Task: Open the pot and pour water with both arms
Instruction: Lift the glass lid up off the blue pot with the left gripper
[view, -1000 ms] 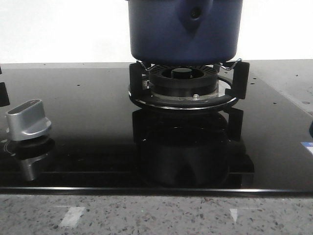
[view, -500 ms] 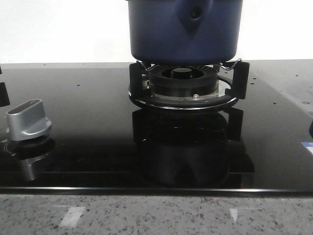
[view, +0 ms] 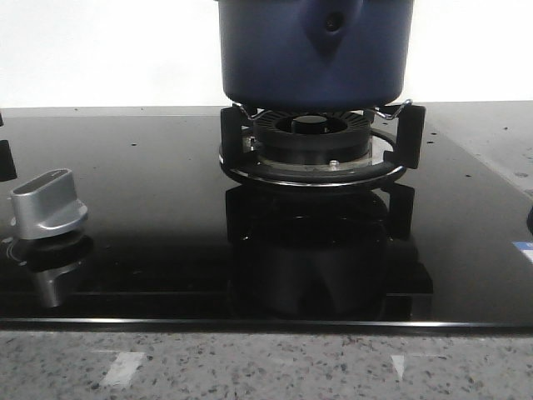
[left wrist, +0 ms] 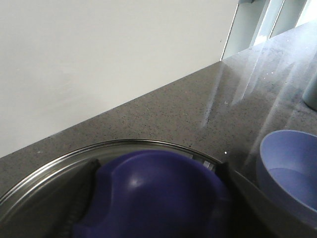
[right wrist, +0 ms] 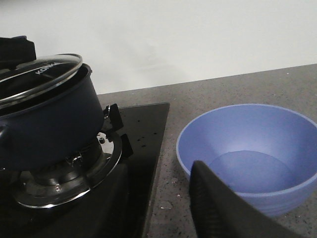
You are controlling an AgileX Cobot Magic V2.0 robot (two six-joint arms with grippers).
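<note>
From the front I see the pot (view: 315,52) sitting on the burner (view: 312,150) at the back of the black glass hob (view: 150,208), its handle mount with the small hole facing me. The hob's front edge meets speckled counter (view: 266,367), and the glass between burner and that edge is bare. A silver knob (view: 46,204) stands near the left edge, well apart from the burner.

Against the picture from a second ago, a dark blue shape at the far right edge of the front view is still there; pot, burner and knob sit as they did.

Through the right wrist camera, the lid (right wrist: 42,79) sits tilted on the pot's rim, one side raised. A light blue bowl (right wrist: 250,153) stands on the counter beside the hob, apart from the pot. My right claw (right wrist: 163,208) stands wide and holds nothing, one finger (right wrist: 218,208) dark in front of the bowl.

In the left wrist view the lid's blue knob (left wrist: 153,198) fills the foreground between dark finger pads, glass rim around it; I cannot tell whether the left claw grips it. The bowl sits close beside.
</note>
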